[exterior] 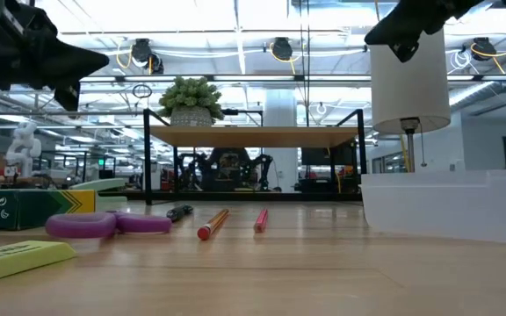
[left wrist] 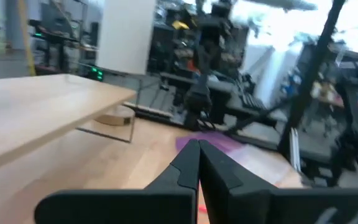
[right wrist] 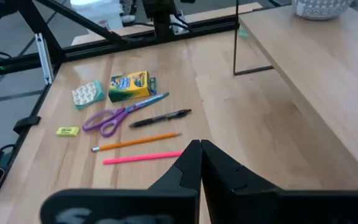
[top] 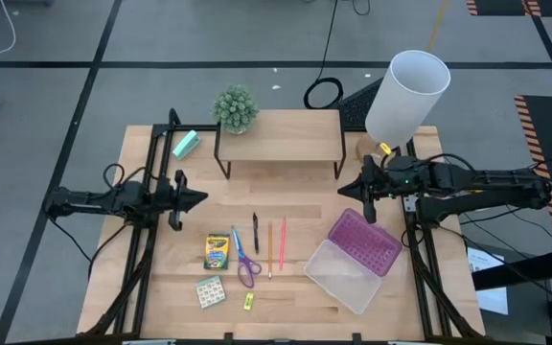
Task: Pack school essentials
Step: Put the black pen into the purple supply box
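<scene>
High view: nothing looks packed yet. The crayon box (top: 217, 251), purple-handled scissors (top: 245, 267), black pen (top: 255, 233), orange pencil (top: 269, 248) and pink pencil (top: 282, 242) lie in a loose row at lower centre of the table (top: 295, 196), with the patterned card pack (top: 210, 290) and a tiny yellow piece (top: 248, 302) just below them. The clear box (top: 346, 278) sits open at lower right, its purple lid (top: 364, 241) leaning off its upper edge; its tray appears empty. The left gripper (top: 195, 198) hangs at left of centre, the right gripper (top: 352, 189) at right, both well apart from the stationery.

Low view: the scissors (exterior: 104, 225), pencils and pen lie flat; the crayon box (exterior: 29, 211) is cut off at the left edge, and the clear box (exterior: 446, 206) fills the right.

Left wrist view: its jaws are clenched together, empty; the scene beyond is blurred, with a purple patch showing.

Right wrist view: jaws likewise pressed together on nothing, to the right of the pink pencil (right wrist: 143, 158); the clear box is out of frame. Every item remains to be moved.
</scene>
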### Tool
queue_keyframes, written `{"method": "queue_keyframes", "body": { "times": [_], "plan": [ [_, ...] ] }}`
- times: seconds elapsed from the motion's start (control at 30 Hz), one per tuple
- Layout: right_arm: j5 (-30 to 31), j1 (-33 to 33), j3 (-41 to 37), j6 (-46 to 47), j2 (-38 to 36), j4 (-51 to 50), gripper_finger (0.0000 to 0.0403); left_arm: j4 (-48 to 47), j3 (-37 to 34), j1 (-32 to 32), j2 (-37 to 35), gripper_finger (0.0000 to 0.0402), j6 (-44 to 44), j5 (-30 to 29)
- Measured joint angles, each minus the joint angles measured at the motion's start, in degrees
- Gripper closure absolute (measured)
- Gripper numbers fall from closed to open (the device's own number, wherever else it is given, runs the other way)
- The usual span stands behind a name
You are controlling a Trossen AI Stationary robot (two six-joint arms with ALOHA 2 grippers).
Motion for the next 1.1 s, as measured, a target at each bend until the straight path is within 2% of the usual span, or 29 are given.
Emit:
{"method": "queue_keyframes", "body": {
  "times": [0.2, 0.43, 0.67, 0.83, 0.97, 1.1],
  "plan": [
    [0.0, 0.0, -1.25, -0.23, -0.03, 0.03, 0.0403, 1.33, 5.33, -1.74, 5.04, 0.0394, 3.42, -0.71],
    [0.02, 0.0, -1.67, -1.26, -0.03, 0.88, 0.0403, -1.8, 21.08, -5.37, 21.88, 0.0394, 7.74, -1.61],
    [0.02, 0.0, -1.69, -1.32, -0.03, 1.54, 0.0403, -20.76, 44.13, -9.82, 43.63, 0.0394, 8.03, -4.22],
    [0.0, 0.0, -1.67, -1.31, -0.03, 1.52, 0.0403, -31.86, 58.61, -13.33, 55.97, 0.0394, 6.87, -4.44],
    [0.0, 0.0, -1.67, -1.1, -0.03, 1.43, 0.0403, -39.32, 65.71, -16.29, 63.58, 0.0394, 4.86, -6.92],
    [0.0, 0.0, -1.68, -0.92, -0.05, 1.31, 0.0403, -42.49, 67.52, -18.75, 68.42, 0.0394, 3.12, -9.81]
  ]
}}
